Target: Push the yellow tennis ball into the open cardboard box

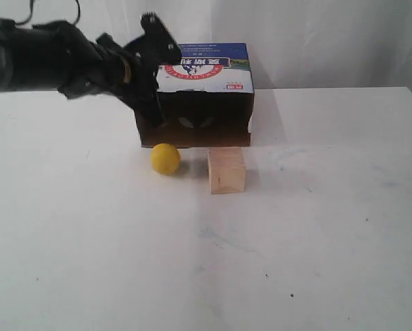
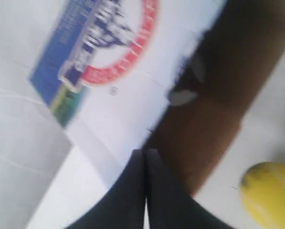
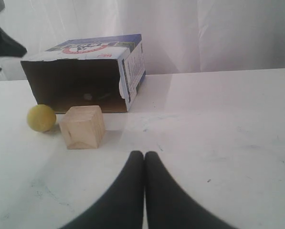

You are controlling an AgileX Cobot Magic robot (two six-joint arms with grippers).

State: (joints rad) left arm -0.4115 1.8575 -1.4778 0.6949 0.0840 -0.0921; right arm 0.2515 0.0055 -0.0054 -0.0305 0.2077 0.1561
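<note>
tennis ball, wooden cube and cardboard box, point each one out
yellow tennis ball (image 1: 165, 158): exterior view, centre of its fuzzy surface
wooden cube (image 1: 227, 174): exterior view, front face
open cardboard box (image 1: 209, 74): exterior view, printed top panel

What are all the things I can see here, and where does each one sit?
Fuzzy yellow tennis ball: one, yellow, just before the box's open side.
Open brown cardboard box: one, brown, blue-white printed top, at the table's back.
Pale wooden cube: one, light wood, beside the ball, apart from it.
White table: one, white, under everything.
White curtain: one, white, behind.
Left gripper: one, black, shut, at the box's front corner above the ball.
Right gripper: one, black, shut, over bare table.
</note>
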